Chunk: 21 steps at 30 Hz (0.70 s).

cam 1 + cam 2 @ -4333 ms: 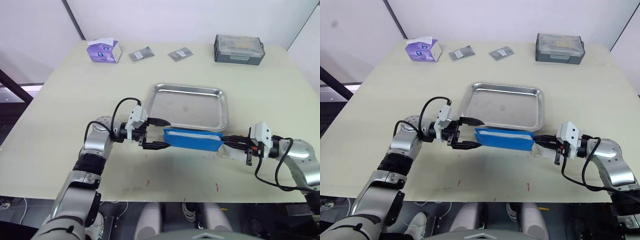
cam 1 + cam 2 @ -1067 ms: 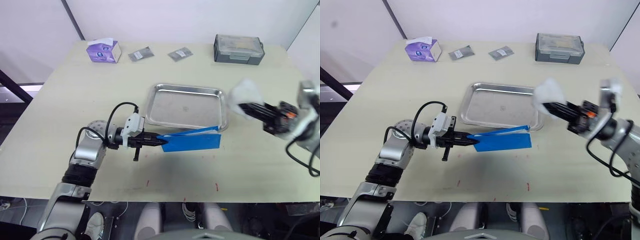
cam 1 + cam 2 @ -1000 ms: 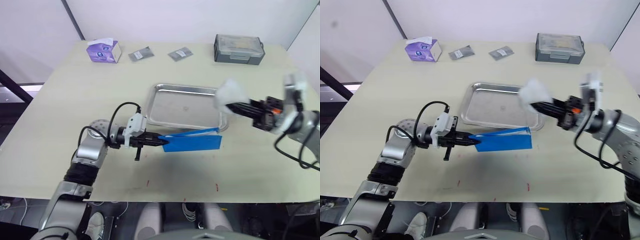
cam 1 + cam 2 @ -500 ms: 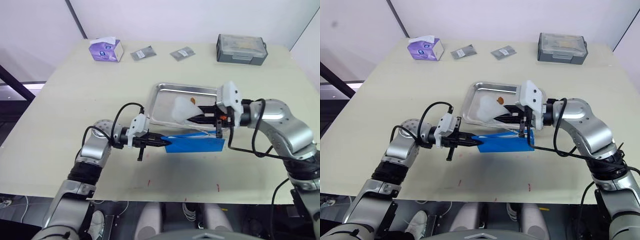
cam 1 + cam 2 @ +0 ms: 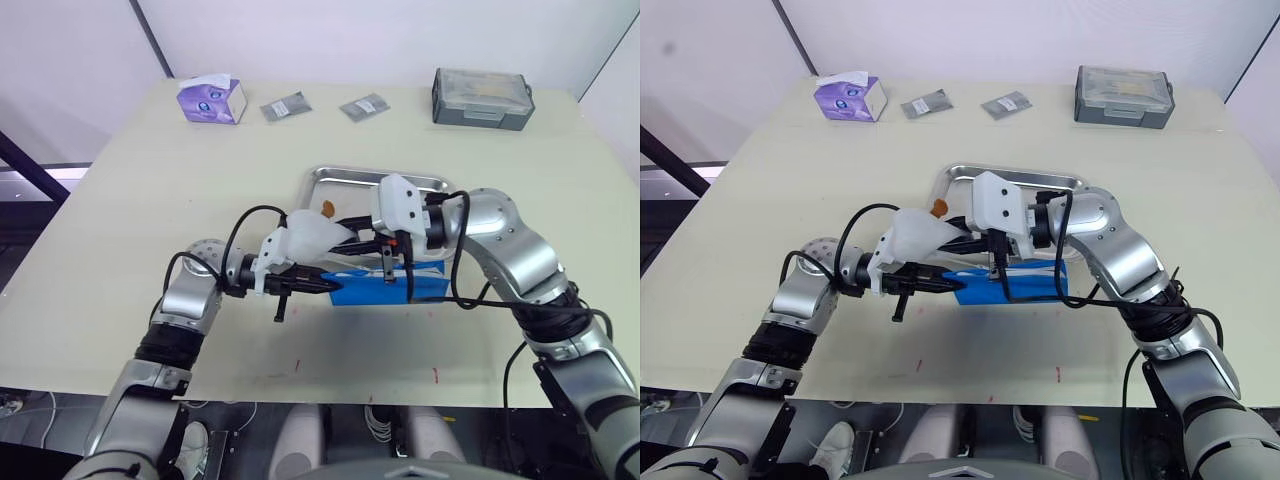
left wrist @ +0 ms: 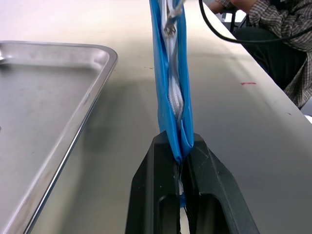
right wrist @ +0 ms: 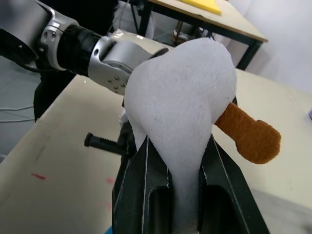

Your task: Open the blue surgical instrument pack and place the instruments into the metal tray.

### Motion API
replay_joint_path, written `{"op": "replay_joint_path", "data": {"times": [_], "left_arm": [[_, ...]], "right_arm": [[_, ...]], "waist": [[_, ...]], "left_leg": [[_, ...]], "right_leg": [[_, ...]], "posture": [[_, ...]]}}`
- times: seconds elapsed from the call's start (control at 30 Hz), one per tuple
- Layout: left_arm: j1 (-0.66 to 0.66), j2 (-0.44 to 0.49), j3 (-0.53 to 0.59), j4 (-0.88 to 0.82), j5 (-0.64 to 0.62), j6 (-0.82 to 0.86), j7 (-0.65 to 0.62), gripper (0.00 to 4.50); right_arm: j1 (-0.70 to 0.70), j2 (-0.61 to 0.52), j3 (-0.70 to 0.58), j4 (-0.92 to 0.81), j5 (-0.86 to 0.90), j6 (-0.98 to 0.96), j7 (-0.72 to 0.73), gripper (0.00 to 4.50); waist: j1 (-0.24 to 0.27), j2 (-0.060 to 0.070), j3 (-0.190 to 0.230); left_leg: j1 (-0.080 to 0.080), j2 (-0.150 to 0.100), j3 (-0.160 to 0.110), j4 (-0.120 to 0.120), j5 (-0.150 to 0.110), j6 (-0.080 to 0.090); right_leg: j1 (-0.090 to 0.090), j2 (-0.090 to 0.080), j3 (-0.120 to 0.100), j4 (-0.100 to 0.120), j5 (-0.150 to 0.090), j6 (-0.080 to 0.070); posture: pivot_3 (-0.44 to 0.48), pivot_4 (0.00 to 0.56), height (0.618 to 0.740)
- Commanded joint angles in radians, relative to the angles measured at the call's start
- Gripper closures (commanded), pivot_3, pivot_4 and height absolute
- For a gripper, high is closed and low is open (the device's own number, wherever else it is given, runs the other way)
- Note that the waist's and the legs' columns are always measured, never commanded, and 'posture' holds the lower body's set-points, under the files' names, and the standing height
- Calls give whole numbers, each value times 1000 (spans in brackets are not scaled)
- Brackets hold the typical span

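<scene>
The blue surgical instrument pack lies just in front of the metal tray. My left gripper is shut on the pack's left end. In the left wrist view the pack stands edge-on between the fingers, pale lining showing between the blue layers. The instruments are hidden. My right gripper is shut on a soft white cloth-like piece with a brown tab, held above my left gripper. I cannot tell whether that piece is attached to the pack.
At the table's far edge stand a purple tissue box, two grey foil packets and a grey lidded box. A person's plaid sleeve shows beyond the table's edge in the left wrist view.
My right gripper has swung from the right side across the tray to the left, carrying the white piece until it hangs over my left gripper. The left gripper has closed on the pack.
</scene>
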Motion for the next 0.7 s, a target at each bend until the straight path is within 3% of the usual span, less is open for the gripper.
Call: {"op": "replay_joint_path", "data": {"times": [0.03,0.23,0.4,0.5,0.6,0.63,0.7], "left_arm": [[3,-4,-16,6,20,6,5,4500],[3,-2,-16,16,24,0,1,4500],[-1,-7,-19,21,24,0,0,4500],[-6,-8,-20,30,27,-3,-4,4500],[-8,-7,-21,37,30,-7,-12,4500],[-9,-7,-21,38,30,-8,-13,4500],[-9,-5,-20,41,31,-10,-16,4500]], "right_arm": [[-11,6,-30,-41,10,-69,30,4480],[79,-120,-23,-82,-27,-262,193,4480],[102,-102,-17,-60,-107,-451,159,4480],[125,-109,-27,-81,-93,-443,160,3488],[142,-117,-59,-89,-66,-442,152,2079],[144,-121,-67,-90,-62,-451,152,1384],[153,-129,-77,-96,-58,-456,155,706]], "waist": [[0,0,0],[1,0,0],[-5,0,0],[-1,0,0],[0,0,0],[0,0,0],[-1,0,0]], "left_leg": [[0,0,0,0,0,0],[0,0,0,0,0,0],[1,0,0,0,0,0],[2,0,0,0,0,0],[1,0,0,0,0,0],[1,0,0,0,0,0],[2,0,0,0,0,0]], "right_leg": [[0,0,0,0,0,0],[0,0,0,0,0,0],[0,0,1,0,0,0],[0,1,1,1,0,0],[0,0,1,0,0,0],[0,0,1,0,0,0],[0,0,1,0,0,0]], "posture": [[0,150,740],[0,150,740],[0,150,740],[0,150,740],[0,150,740],[0,150,740],[0,150,740]]}}
